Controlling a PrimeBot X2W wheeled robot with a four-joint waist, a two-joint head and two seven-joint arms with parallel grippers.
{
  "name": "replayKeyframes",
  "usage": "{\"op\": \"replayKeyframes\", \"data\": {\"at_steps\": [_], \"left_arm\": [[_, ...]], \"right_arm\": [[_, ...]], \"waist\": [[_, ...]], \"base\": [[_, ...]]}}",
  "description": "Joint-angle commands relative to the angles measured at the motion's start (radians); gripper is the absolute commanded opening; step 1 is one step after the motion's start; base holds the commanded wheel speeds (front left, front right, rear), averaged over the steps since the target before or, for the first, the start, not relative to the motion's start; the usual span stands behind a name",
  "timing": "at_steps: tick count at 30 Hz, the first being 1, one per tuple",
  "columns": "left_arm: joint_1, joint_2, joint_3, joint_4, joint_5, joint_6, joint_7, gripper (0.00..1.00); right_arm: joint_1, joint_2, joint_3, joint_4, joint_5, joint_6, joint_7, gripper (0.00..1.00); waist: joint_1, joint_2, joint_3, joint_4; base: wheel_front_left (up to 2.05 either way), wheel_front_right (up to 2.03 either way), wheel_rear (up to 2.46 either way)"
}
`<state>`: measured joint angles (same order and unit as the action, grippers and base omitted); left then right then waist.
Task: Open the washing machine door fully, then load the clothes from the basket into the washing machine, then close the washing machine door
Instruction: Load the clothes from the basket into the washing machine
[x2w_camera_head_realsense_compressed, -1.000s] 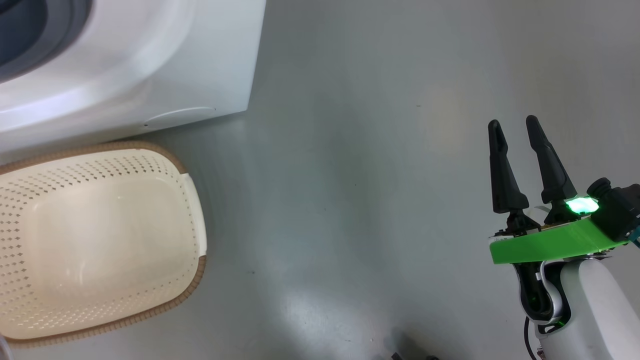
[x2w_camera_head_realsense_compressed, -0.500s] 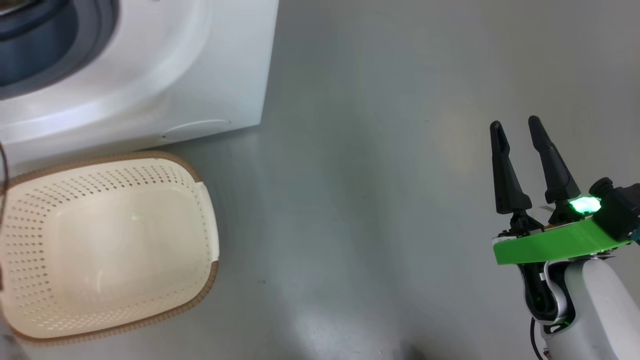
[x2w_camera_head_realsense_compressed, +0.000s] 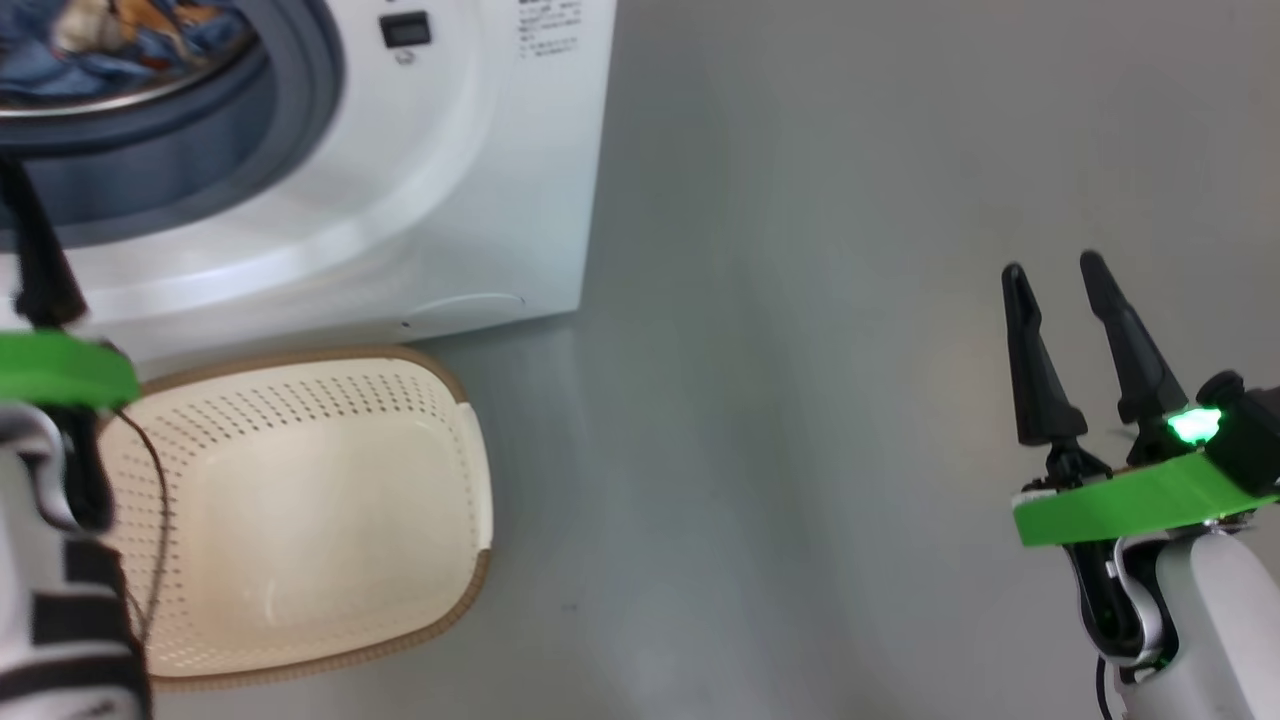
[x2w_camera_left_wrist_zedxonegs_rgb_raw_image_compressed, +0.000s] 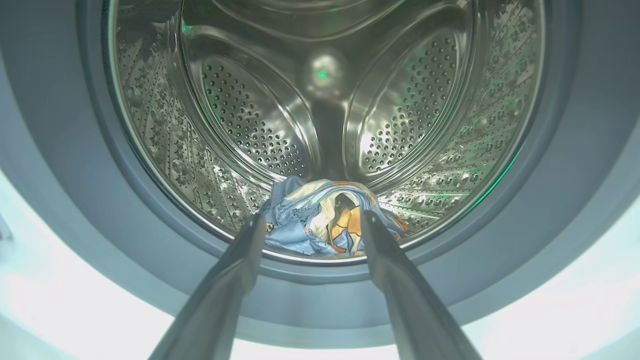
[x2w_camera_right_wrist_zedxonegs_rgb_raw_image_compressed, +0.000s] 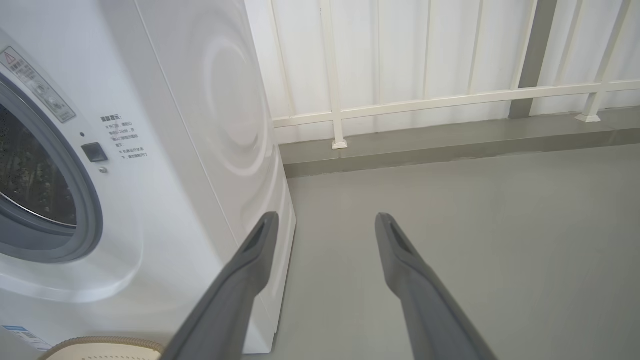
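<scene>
The left gripper (x2w_camera_left_wrist_zedxonegs_rgb_raw_image_compressed: 312, 218) is being held wide open just in front of the washing machine (x2w_camera_head_realsense_compressed: 480, 200), with its fingers being pointed into the steel drum (x2w_camera_left_wrist_zedxonegs_rgb_raw_image_compressed: 210, 100); nothing is being gripped between them. The clothes (x2w_camera_left_wrist_zedxonegs_rgb_raw_image_compressed: 320, 225), a light blue bundle with orange and cream patches, are being kept at the drum's bottom, just behind the grey-blue seal (x2w_camera_left_wrist_zedxonegs_rgb_raw_image_compressed: 75, 150). The basket (x2w_camera_head_realsense_compressed: 460, 420) is being left on the floor (x2w_camera_head_realsense_compressed: 800, 400) just before the machine's front, its bare bottom being shown. The right gripper (x2w_camera_head_realsense_compressed: 1051, 264) is being held fully open too, gripping nothing, well apart from the machine, out past its side wall.
</scene>
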<state>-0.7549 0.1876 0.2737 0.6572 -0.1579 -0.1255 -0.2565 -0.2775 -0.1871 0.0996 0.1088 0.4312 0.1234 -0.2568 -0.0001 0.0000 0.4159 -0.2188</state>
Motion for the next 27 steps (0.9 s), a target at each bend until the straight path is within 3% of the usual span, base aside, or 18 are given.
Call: {"op": "replayKeyframes", "data": {"at_steps": [1,8,27], "left_arm": [[0.054,0.021,0.025,-0.049,-0.013,-0.003,-0.005,1.0],[0.218,-0.03,-0.004,-0.124,-0.001,-0.005,-0.005,1.0],[0.583,-0.073,-0.049,-0.288,-0.018,-0.005,-0.005,1.0]], "right_arm": [[0.032,-0.019,0.016,-0.014,-0.005,0.007,-0.005,1.0],[0.088,-0.037,0.012,-0.001,-0.011,0.007,-0.005,1.0],[0.23,-0.067,-0.006,0.015,-0.009,0.007,-0.005,1.0]], "waist": [[0.0001,0.0,-0.057,0.041],[0.0001,0.0,-0.145,0.083],[0.0001,0.0,-0.334,0.131]], "base": [[0.0,0.0,0.0],[0.0,0.0,0.0],[0.0,0.0,0.0]]}}
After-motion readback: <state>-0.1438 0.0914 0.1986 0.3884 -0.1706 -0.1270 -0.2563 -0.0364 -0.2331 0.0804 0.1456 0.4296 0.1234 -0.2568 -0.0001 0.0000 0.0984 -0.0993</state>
